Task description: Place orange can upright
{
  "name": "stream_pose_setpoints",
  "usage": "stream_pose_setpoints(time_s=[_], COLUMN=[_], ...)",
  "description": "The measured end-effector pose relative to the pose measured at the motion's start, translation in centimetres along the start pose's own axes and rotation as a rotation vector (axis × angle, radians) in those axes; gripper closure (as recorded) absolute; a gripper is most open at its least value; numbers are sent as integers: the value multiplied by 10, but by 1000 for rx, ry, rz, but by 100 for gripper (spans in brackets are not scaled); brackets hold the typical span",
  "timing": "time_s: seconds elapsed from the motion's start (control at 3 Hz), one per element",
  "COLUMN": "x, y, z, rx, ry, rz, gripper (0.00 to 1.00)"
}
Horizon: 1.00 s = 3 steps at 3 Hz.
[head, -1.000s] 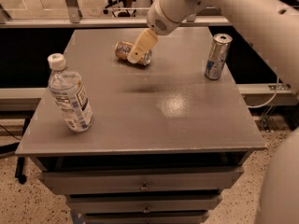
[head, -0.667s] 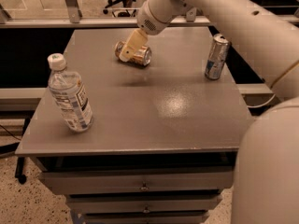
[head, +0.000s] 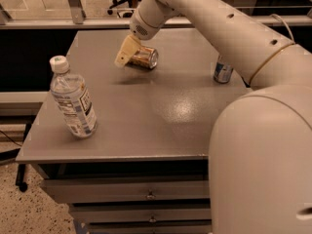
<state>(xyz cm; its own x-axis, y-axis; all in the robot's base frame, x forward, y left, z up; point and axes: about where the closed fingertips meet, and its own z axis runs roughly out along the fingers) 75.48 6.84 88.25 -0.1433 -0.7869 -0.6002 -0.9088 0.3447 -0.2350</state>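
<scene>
- Copper-gold metal with pale markings forms the body of the orange can (head: pixel 142 58); its silvery end faces right.
- It lies on its side, not upright, on the far-left part of the grey table top (head: pixel 146 126), with its long axis running roughly left to right.
- A faint shadow spreads on the table just in front of it.
- The pale tan gripper (head: pixel 124 55) slants down and to the left from the white arm (head: pixel 219 28). It meets the left end of the orange can and overlaps it from this angle.
- I cannot tell how far the gripper is open, but it has no hold on the can, though its tip and the can's end merge in the view.
- A clear plastic water bottle (head: pixel 73 101) with a white cap and a printed label stands near the front-left corner of the table top, well apart from the orange can.
- A silver-and-blue can (head: pixel 223 72) stands upright toward the far right of the table, partly hidden behind the arm.
- The arm reaches in from the right, and its large rounded section fills the lower right of the view.
- Below the table top sit grey drawers (head: pixel 122 191) with small metal pulls at their middles.
</scene>
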Motion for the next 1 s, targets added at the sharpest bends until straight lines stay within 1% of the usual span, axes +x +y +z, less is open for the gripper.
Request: stream_pose_setpoints(time_s=[0.33,1.0], x=[2,12], y=[-2,-5], z=[16,44], rx=[-7,-16], ry=[48,159], rz=[-8,-23], gripper=[0,0])
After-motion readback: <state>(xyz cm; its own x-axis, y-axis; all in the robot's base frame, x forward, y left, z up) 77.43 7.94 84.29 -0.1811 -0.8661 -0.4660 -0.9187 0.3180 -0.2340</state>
